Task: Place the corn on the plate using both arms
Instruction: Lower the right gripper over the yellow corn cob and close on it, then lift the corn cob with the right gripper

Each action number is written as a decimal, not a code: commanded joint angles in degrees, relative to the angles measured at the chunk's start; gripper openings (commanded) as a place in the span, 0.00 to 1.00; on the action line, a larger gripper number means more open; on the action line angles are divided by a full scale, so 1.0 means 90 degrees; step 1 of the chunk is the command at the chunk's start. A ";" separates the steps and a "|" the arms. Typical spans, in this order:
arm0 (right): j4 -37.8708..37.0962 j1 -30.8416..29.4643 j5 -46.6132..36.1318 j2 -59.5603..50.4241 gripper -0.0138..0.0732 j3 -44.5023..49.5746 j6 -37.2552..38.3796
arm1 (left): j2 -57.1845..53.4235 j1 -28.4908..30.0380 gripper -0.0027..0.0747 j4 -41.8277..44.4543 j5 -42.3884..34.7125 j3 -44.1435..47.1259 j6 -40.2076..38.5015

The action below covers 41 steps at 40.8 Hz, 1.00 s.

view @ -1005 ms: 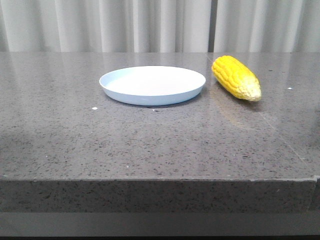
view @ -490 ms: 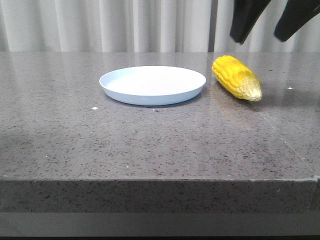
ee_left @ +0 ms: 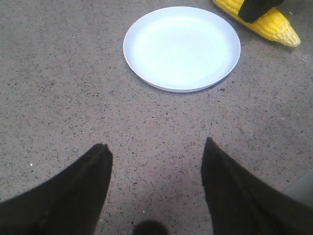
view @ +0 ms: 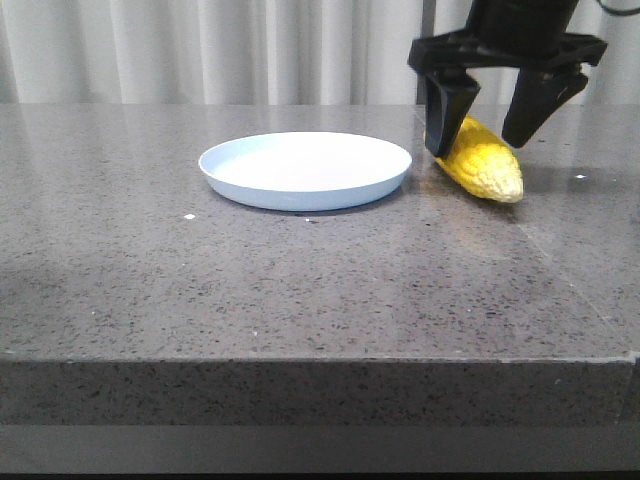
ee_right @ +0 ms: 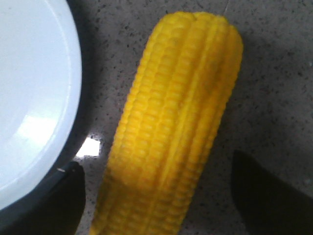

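The yellow corn (view: 485, 165) lies on the table just right of the pale blue plate (view: 305, 168), pale tip toward the front. My right gripper (view: 487, 130) is open and straddles the corn, one finger on each side, not closed on it. In the right wrist view the corn (ee_right: 178, 127) lies between the fingers, with the plate's rim (ee_right: 39, 122) beside it. My left gripper (ee_left: 155, 152) is open and empty above bare table short of the plate (ee_left: 182, 46). That view also shows the corn (ee_left: 274, 24) past the plate.
The grey speckled stone table (view: 300, 290) has its front edge near the camera. Pale curtains (view: 250, 50) hang behind the table.
The right gripper has come down from above into view and now straddles the corn. The corn and the plate have not moved.
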 commanded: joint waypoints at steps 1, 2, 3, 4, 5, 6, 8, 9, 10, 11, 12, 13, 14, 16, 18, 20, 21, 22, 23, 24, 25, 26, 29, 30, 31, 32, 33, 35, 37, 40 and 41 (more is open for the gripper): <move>-0.0131 -0.0020 -0.0210 -0.0121 0.88 -0.0264 -0.0014 | -0.0034 -0.0044 0.56 -0.0105 -0.0461 -0.0162 -0.0048; -0.0131 -0.0020 -0.0219 -0.0085 0.88 -0.0269 -0.0014 | -0.0034 -0.0044 0.56 -0.0105 -0.0461 -0.0162 -0.0048; -0.0131 -0.0020 -0.0234 -0.0055 0.88 -0.0269 -0.0014 | -0.0034 -0.0044 0.56 -0.0105 -0.0461 -0.0162 -0.0048; -0.0131 -0.0020 -0.0250 -0.0035 0.88 -0.0269 -0.0014 | -0.0034 -0.0044 0.56 -0.0105 -0.0461 -0.0162 -0.0048; -0.0131 -0.0020 -0.0251 0.0001 0.88 -0.0269 -0.0014 | -0.0034 -0.0044 0.56 -0.0105 -0.0461 -0.0162 -0.0048; -0.0131 -0.0020 -0.0251 0.0015 0.88 -0.0269 -0.0014 | -0.0034 -0.0044 0.56 -0.0105 -0.0461 -0.0162 -0.0048; -0.0131 -0.0020 -0.0251 0.0031 0.85 -0.0269 -0.0014 | -0.0034 -0.0044 0.56 -0.0105 -0.0461 -0.0162 -0.0048; -0.0131 -0.0020 -0.0245 0.0031 0.82 -0.0269 -0.0014 | -0.0034 -0.0044 0.56 -0.0105 -0.0461 -0.0162 -0.0048; -0.0131 -0.0020 -0.0229 0.0031 0.78 -0.0269 -0.0014 | -0.0034 -0.0044 0.56 -0.0105 -0.0461 -0.0162 -0.0048; -0.0131 -0.0020 -0.0213 0.0031 0.73 -0.0269 -0.0014 | -0.0034 -0.0044 0.56 -0.0105 -0.0461 -0.0162 -0.0048; -0.0131 -0.0020 -0.0205 0.0031 0.68 -0.0269 -0.0014 | -0.0034 -0.0044 0.56 -0.0105 -0.0461 -0.0162 -0.0048; -0.0131 -0.0020 -0.0197 0.0015 0.62 -0.0269 -0.0014 | -0.0034 -0.0044 0.56 -0.0105 -0.0461 -0.0162 -0.0048; -0.0131 -0.0020 -0.0192 0.0014 0.56 -0.0269 -0.0014 | -0.0034 -0.0044 0.56 -0.0105 -0.0461 -0.0162 -0.0048; -0.0131 -0.0020 -0.0193 -0.0018 0.47 -0.0269 -0.0014 | -0.0034 -0.0044 0.56 -0.0105 -0.0461 -0.0162 -0.0048; -0.0131 -0.0008 -0.0185 -0.0071 0.44 -0.0276 -0.0014 | -0.0034 -0.0044 0.56 -0.0105 -0.0461 -0.0162 -0.0048; -0.0131 -0.0001 -0.0161 -0.0149 0.44 -0.0276 -0.0014 | -0.0034 -0.0044 0.56 -0.0105 -0.0461 -0.0162 -0.0048; -0.0131 -0.0001 -0.0155 -0.0191 0.44 -0.0276 -0.0014 | -0.0034 -0.0044 0.56 -0.0105 -0.0461 -0.0162 -0.0048; -0.0131 -0.0001 -0.0154 -0.0245 0.44 -0.0276 -0.0014 | -0.0034 -0.0044 0.56 -0.0105 -0.0461 -0.0162 -0.0048; -0.0131 -0.0001 -0.0137 -0.0295 0.44 -0.0276 -0.0014 | -0.0034 -0.0044 0.56 -0.0105 -0.0461 -0.0162 -0.0048; -0.0125 0.0006 -0.0123 -0.0383 0.44 -0.0276 -0.0014 | -0.0034 -0.0044 0.56 -0.0105 -0.0461 -0.0162 -0.0048; -0.0125 0.0007 -0.0116 -0.0447 0.44 -0.0276 -0.0014 | -0.0034 -0.0044 0.56 -0.0105 -0.0461 -0.0162 -0.0048; -0.0125 0.0012 -0.0116 -0.0521 0.44 -0.0284 -0.0014 | -0.0034 -0.0044 0.56 -0.0105 -0.0461 -0.0162 -0.0048; -0.0120 0.0070 -0.0077 -0.0754 0.44 -0.0365 -0.0014 | -0.0034 -0.0044 0.56 -0.0105 -0.0461 -0.0162 -0.0048; -0.0110 0.0091 -0.0035 -0.0836 0.44 -0.0411 -0.0014 | -0.0034 -0.0044 0.56 -0.0105 -0.0461 -0.0162 -0.0048; -0.0104 0.0141 0.0022 -0.0907 0.44 -0.0498 -0.0020 | -0.0034 -0.0044 0.56 -0.0105 -0.0461 -0.0162 -0.0048; -0.0104 0.0176 0.0078 -0.0944 0.44 -0.0576 -0.0020 | -0.0034 -0.0044 0.56 -0.0105 -0.0461 -0.0162 -0.0048; -0.0104 0.0210 0.0142 -0.0992 0.44 -0.0701 -0.0026 | -0.0034 -0.0044 0.56 -0.0105 -0.0461 -0.0162 -0.0048; -0.0098 0.0327 0.0316 -0.1031 0.44 -0.0911 -0.0063 | -0.0034 -0.0044 0.56 -0.0105 -0.0461 -0.0162 -0.0048; -0.0098 0.0443 0.0495 -0.1038 0.44 -0.1215 -0.0063 | -0.0034 -0.0044 0.56 -0.0105 -0.0461 -0.0162 -0.0048; -0.0098 0.0696 0.0701 -0.1025 0.44 -0.1632 -0.0063 | -0.0034 -0.0044 0.56 -0.0105 -0.0461 -0.0162 -0.0048; -0.0098 0.0793 0.0711 -0.1025 0.44 -0.1810 -0.0063 | -0.0034 -0.0044 0.56 -0.0105 -0.0461 -0.0162 -0.0048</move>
